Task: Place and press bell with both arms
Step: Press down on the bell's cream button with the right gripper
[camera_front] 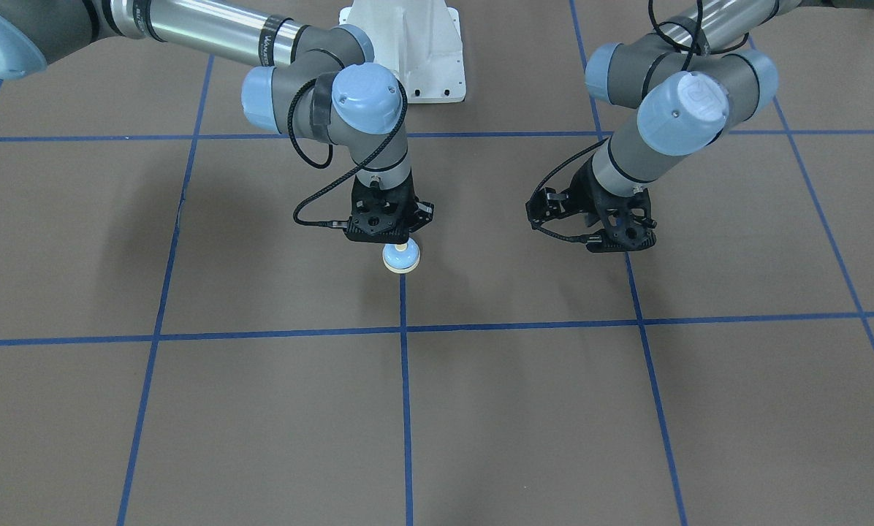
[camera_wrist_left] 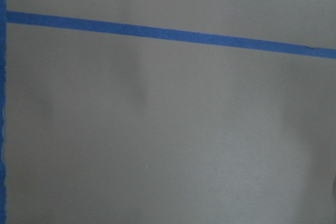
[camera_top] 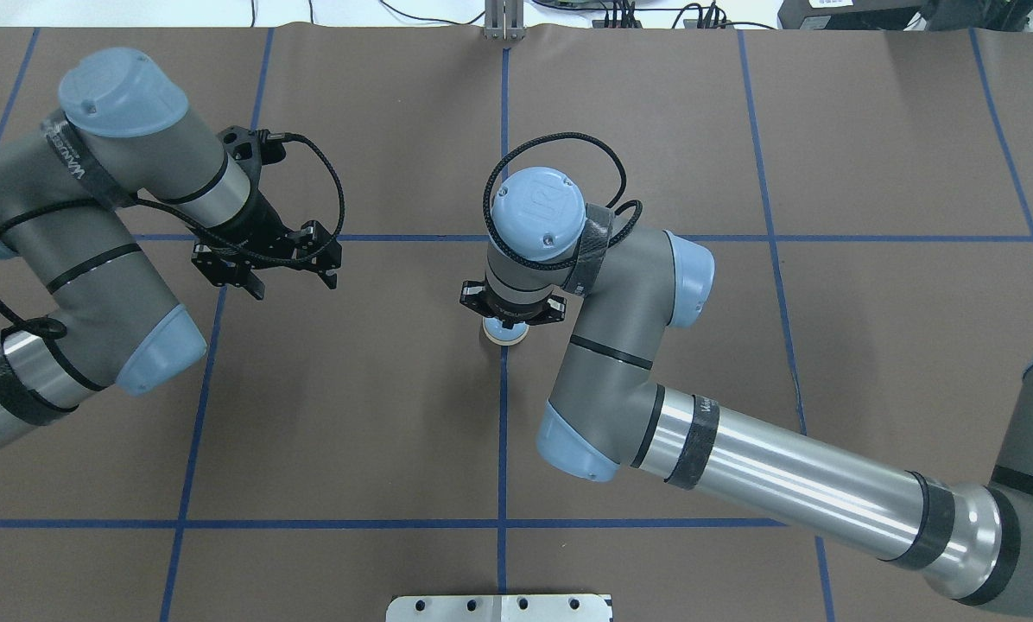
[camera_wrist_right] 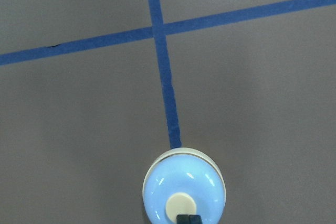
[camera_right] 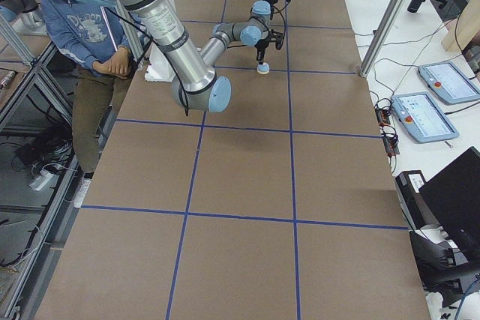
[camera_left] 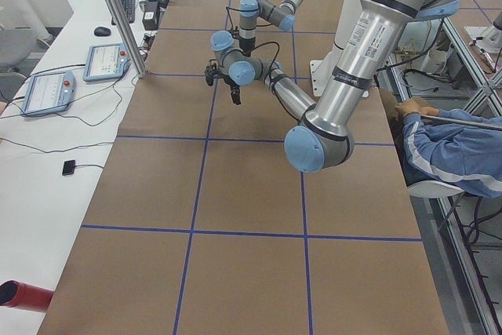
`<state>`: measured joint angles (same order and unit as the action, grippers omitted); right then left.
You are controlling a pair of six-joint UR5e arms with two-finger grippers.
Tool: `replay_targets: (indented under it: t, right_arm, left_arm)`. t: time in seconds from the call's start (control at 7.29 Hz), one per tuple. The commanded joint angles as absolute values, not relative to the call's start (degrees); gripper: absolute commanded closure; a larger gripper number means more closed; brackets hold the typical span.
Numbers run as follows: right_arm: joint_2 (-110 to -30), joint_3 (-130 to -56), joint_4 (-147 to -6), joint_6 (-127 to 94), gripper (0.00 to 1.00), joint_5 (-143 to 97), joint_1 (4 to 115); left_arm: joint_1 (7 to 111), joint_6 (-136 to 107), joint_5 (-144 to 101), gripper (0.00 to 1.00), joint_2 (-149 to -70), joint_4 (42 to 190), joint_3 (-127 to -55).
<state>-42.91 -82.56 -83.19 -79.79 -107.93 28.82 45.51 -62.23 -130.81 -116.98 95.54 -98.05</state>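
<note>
The bell point(camera_front: 401, 258), a small light-blue dome with a cream base and button, stands on the brown table on a blue tape line; it also shows in the overhead view point(camera_top: 504, 333), the right side view point(camera_right: 262, 69) and the right wrist view point(camera_wrist_right: 184, 187). My right gripper point(camera_front: 394, 245) stands straight over it, pointing down. Its jaws look shut, and one black fingertip point(camera_wrist_right: 188, 219) sits at the cream button. I cannot tell whether it grips the button. My left gripper point(camera_top: 292, 283) hangs open and empty above bare table, well to the bell's left in the overhead view.
The white bolted pedestal point(camera_front: 408, 51) stands behind the bell. Blue tape lines point(camera_top: 503, 432) divide the brown table into squares. A seated operator point(camera_left: 447, 143) is beside the robot. Tablets point(camera_left: 47, 92) and cables lie on the white side bench.
</note>
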Motion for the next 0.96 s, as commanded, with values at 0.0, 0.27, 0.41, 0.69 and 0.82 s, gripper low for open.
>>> replay_targets:
  t: [0.0,0.27,0.41,0.69,0.82]
  right_arm:
    - [-42.98,-82.09,-83.06,-79.72,1.00,-107.93,28.83]
    - [-42.72,-82.18,-83.06,-79.98,1.00,-107.93,28.83]
    - [-42.71,-82.87,-83.06,-80.07,1.00,-108.19,29.00]
    - [-46.81,-91.10,-84.72,-80.07,1.00,-111.77,32.67]
    - [-53.63,-98.19,-84.73,-79.37,1.00,-113.62,35.04]
  left_arm:
    - [45.44,-62.31,-130.78,0.01,-116.72,95.54,-98.43]
    - [45.53,-62.40,-130.78,0.01,-116.81,95.54,-98.61]
    - [45.53,-62.40,-130.78,0.01,-116.81,95.54,-98.96]
    - [45.62,-62.23,-130.87,0.01,-116.11,95.45,-99.93]
    - [45.70,-62.05,-131.04,0.01,-114.71,95.54,-101.32]
